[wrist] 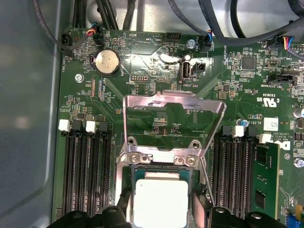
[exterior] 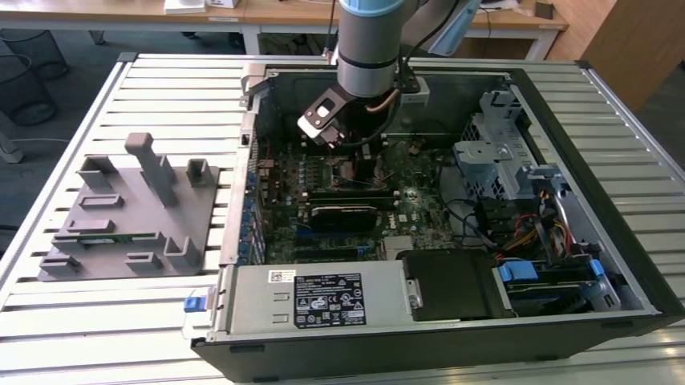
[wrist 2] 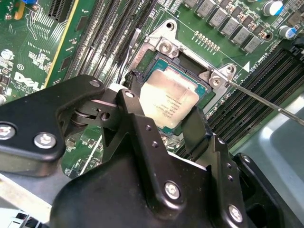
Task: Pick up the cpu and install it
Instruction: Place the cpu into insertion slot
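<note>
The cpu [wrist 2: 167, 99], a flat square chip with a silver-grey top, sits between my gripper's [wrist 2: 164, 102] two black fingers [wrist 2: 129, 97]. It lies in or just over the open socket [wrist 2: 204, 92] on the green motherboard; I cannot tell whether it is fully seated. In the first wrist view the cpu [wrist: 159, 202] shows between the fingertips of the gripper [wrist: 160, 211], below the raised metal load plate [wrist: 173, 109]. In the exterior view the gripper [exterior: 358, 156] reaches down into the open computer case [exterior: 599, 265].
A thin metal lever [wrist 2: 266, 102] sticks out beside the socket. Memory slots [wrist: 88, 175] flank it, one holding a green module [wrist: 266, 175]. The case holds a power supply [exterior: 321, 297] and a drive cage [exterior: 514, 160]. A grey fixture block [exterior: 128, 208] stands at the exterior view's left.
</note>
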Available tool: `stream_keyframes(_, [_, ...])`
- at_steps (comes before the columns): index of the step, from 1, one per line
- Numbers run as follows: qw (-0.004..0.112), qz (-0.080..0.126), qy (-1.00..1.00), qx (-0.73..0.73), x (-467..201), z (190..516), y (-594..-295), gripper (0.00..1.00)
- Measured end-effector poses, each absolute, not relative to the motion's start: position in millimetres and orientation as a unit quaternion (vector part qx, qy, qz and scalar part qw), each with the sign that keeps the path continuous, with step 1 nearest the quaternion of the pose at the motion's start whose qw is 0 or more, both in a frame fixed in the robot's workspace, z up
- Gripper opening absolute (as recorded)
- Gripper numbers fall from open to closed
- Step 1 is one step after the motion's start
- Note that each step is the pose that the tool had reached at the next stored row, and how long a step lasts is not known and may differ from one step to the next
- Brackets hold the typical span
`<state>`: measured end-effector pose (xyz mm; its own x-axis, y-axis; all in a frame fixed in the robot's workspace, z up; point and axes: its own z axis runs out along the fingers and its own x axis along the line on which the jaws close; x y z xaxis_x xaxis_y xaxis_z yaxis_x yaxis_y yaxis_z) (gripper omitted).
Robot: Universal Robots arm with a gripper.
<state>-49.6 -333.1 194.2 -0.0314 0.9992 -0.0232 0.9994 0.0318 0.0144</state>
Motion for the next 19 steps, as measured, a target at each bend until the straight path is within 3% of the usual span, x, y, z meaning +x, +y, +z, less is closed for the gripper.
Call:
stream_keyframes(10, [0.013,-0.003,0.718,0.696,-50,201,-333,0.60])
stream_keyframes(12, [0.013,-0.003,0.718,0.696,-50,203,-333,0.47])
stream_keyframes(14, [0.013,-0.003,0.718,0.696,-50,205,-333,0.47])
stream_keyframes(17, [0.013,-0.003,0.718,0.696,-50,207,-333,0.30])
stream_keyframes(19, [0.013,-0.003,0.718,0.696,-50,208,-333,0.24])
